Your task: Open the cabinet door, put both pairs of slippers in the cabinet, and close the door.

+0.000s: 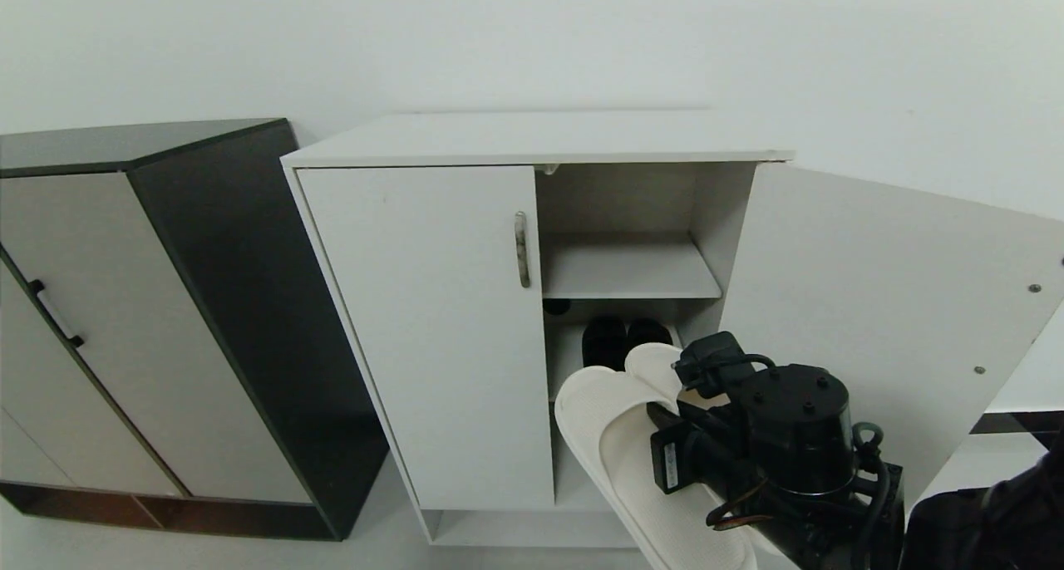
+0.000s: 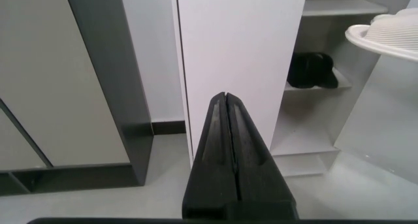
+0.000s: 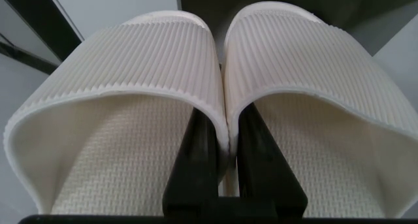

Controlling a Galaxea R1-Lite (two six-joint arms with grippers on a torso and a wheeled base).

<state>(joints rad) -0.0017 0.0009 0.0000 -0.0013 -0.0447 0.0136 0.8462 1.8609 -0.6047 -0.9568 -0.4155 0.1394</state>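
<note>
The right gripper has its jaws nearly closed on the pair of white slippers, pinching the two inner side walls together so the soles hang side by side, toes pointing toward the white cabinet. The pair is just in front of the open right half, at about the level of the middle shelf, where the black slippers already sit. The right door stands swung wide, and the left door is closed. The left gripper is fully closed on nothing, held low facing the cabinet front. The main risk, as I judge it, is the grip: only thin foam walls are clamped, so a nudge against a shelf edge or the edge of the closed door could twist one slipper out of the pinch. The long toes may also shove the black pair backward or aside if they go in at that shelf. How much free shelf lies beside the black pair is hard to tell from here. The upper shelf looks bare.
</note>
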